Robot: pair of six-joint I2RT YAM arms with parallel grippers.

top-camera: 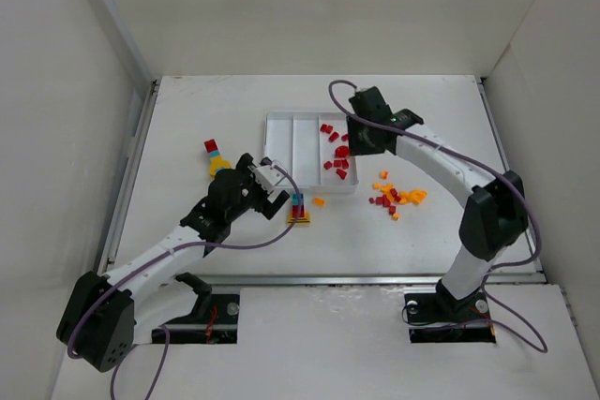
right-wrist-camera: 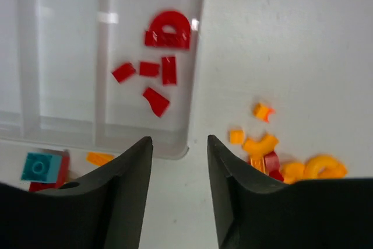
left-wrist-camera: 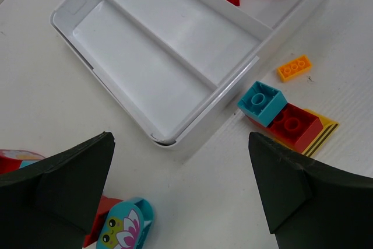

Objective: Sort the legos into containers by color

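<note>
The legos (top-camera: 394, 197) lay partly sorted: red pieces in the right compartment of the tray (top-camera: 279, 147), an orange-red scatter at four o'clock of it, and a stacked clump (left-wrist-camera: 285, 118) at six. The left gripper (left-wrist-camera: 180, 202) hung spread wide and empty, and the right gripper (right-wrist-camera: 179, 196) was narrowly parted and empty. The likely risk was that lifting the clump whole would drop mixed colours into one compartment.

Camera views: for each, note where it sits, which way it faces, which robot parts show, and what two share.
Top external: above, behind the bases, looking down on the table; left arm and right arm show.
Left wrist: on the left arm, looking down at the tray corner; left gripper open at bottom.
Right wrist: on the right arm, looking down at red legos in the tray; right gripper at bottom.
Shared: both wrist views show the teal-topped clump.
</note>
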